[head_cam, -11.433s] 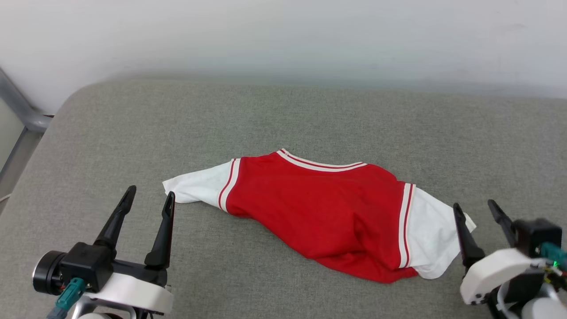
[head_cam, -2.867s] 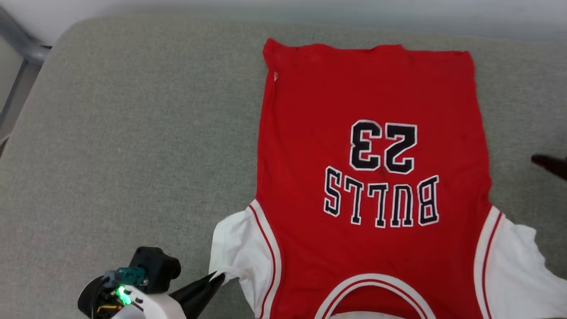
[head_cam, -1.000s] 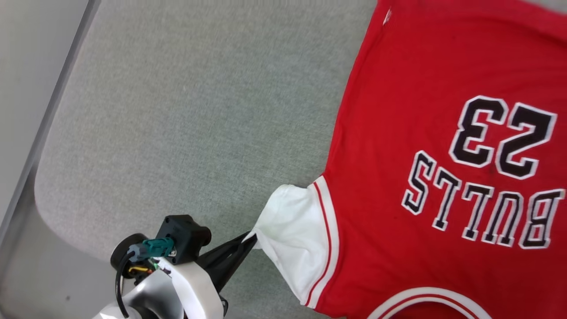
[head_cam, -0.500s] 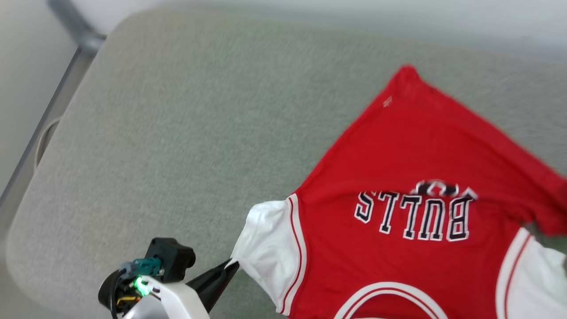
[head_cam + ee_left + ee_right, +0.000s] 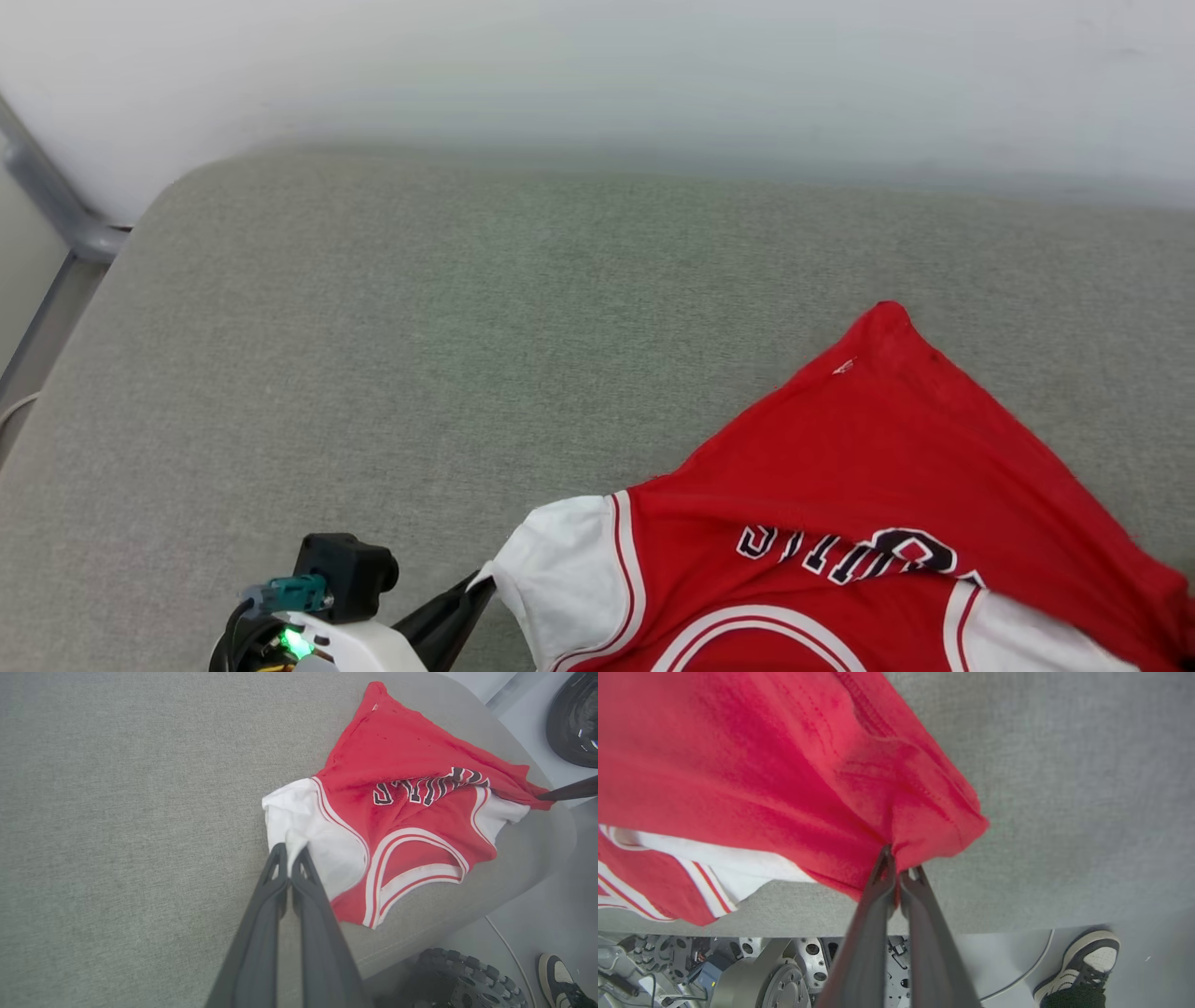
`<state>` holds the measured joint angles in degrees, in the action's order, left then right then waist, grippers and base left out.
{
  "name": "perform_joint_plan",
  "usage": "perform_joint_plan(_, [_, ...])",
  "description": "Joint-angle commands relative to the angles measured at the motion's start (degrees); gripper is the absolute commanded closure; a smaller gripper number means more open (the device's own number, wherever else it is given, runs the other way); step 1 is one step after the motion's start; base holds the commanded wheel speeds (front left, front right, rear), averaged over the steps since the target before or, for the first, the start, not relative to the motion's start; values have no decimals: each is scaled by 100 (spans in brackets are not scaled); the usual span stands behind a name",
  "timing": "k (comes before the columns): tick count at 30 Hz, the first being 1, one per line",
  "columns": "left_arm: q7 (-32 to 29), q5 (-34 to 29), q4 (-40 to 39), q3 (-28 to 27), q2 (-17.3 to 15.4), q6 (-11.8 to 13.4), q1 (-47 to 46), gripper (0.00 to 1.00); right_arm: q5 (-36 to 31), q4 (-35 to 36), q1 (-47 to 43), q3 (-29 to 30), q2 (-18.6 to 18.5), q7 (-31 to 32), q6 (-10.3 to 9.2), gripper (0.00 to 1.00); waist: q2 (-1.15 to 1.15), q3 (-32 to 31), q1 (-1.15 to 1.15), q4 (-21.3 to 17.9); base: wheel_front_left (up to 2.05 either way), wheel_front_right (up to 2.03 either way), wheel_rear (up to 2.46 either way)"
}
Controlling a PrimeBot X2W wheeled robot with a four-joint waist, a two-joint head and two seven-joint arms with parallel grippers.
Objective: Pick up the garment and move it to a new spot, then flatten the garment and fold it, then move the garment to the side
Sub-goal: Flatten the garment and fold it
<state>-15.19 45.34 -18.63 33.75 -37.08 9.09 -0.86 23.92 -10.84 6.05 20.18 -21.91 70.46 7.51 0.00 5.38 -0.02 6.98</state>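
The garment [image 5: 887, 448] is a red jersey with white sleeves, lying bunched on the grey cushion [image 5: 420, 327] at the lower right of the head view. Its far red hem is drawn back over the black-and-white lettering, which shows only in part. My left gripper [image 5: 479, 583] is shut on the edge of the white sleeve [image 5: 303, 821], and the left wrist view shows its fingertips [image 5: 279, 851] pinching that cloth. My right gripper [image 5: 899, 861] is shut on a red hem corner of the garment [image 5: 761, 765], held above the cushion's near edge.
A pale wall [image 5: 597, 75] runs behind the cushion, with a metal frame [image 5: 47, 205] at the left. Below the cushion's near edge are the robot's wheeled base [image 5: 775, 970], a cable [image 5: 1027, 970] and a person's shoe [image 5: 1083, 956] on the floor.
The camera has swung round. The right gripper has pulled the red hem towards the near edge, folding it over the number and part of the lettering. The left gripper keeps its hold on the sleeve.
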Motion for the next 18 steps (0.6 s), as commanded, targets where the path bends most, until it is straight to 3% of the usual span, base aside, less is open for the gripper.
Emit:
perform_joint_plan(1, [40, 22, 8, 14, 34, 4, 66, 100, 26, 56, -164, 28, 77, 25, -4, 100, 0, -53, 2, -94, 0, 0, 0])
perform_joint_plan(8, [39, -13, 35, 96, 108, -37, -37, 100, 55, 206, -490, 28, 234, 33, -4, 100, 0, -2, 2, -193, 0, 0, 0])
perform_joint_plan(9, [44, -17, 39, 101, 115, -40, -49, 100, 80, 232, -482, 17, 238, 11, -4, 80, 0, 11, 2, -201, 0, 0, 0])
perform_joint_plan(10, [44, -19, 41, 105, 125, -40, -63, 100, 87, 246, -464, 16, 215, -7, -4, 0, 0, 24, 2, -204, 0, 0, 0])
perform_joint_plan(18, [62, -142, -64, 156, 116, 15, -100, 100, 452, 626, -116, -141, 3, 99, -4, 0, 0, 91, 2, -145, 0, 0, 0])
